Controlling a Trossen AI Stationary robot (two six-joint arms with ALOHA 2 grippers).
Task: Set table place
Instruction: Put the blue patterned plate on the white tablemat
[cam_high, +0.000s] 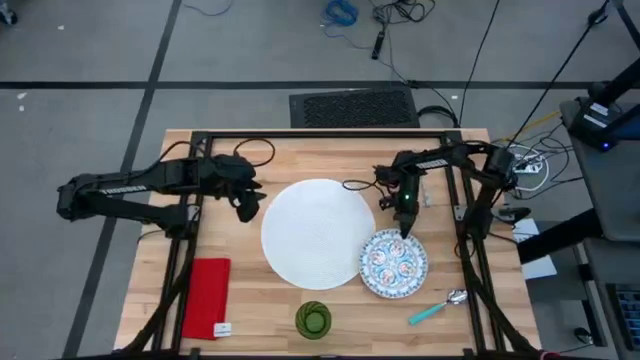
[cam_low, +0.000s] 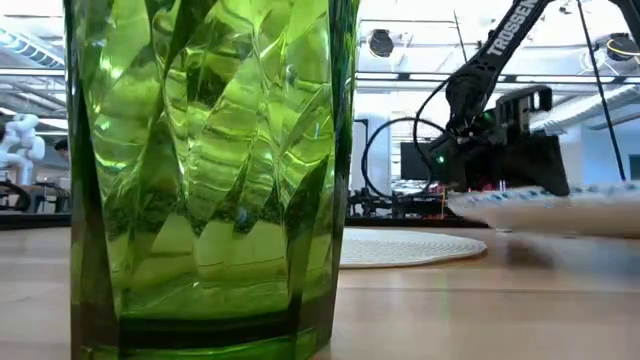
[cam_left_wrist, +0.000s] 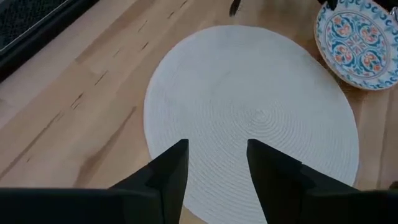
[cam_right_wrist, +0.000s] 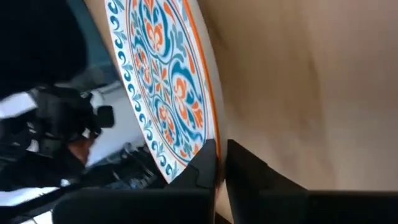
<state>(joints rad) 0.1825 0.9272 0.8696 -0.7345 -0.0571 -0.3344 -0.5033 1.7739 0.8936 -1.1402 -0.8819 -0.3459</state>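
Note:
The large white round placemat (cam_high: 318, 232) lies flat at the middle of the table (cam_high: 260, 310). Just right of it is the small blue-red patterned plate (cam_high: 393, 264), with my right gripper (cam_high: 405, 228) shut on its far rim. My left gripper (cam_high: 247, 205) stands open at the white placemat's left edge, and its fingers (cam_left_wrist: 171, 168) hover over the placemat (cam_left_wrist: 261, 106) with nothing between them. The red napkin (cam_high: 206, 297) lies at the near left. Standing upright at the near edge is the green cup (cam_high: 312, 320). The teal-handled spoon (cam_high: 436, 310) lies at the near right. A fork shows partly at the far right, beside my right arm. My right gripper pinches the patterned plate's rim (cam_right_wrist: 208, 134) on its far side, one finger (cam_right_wrist: 202, 168) on the patterned top face and one on the underside. The fingers come from the table's far side, slanting down. In the low view the plate (cam_low: 560, 210) sits about level, raised a little above the tabletop.
A black metal frame (cam_high: 300, 133) runs around the table, and both arm bases stand at its sides. The green cup (cam_low: 210, 170) fills the left half of the low view. Bare wood lies between the napkin and the white placemat.

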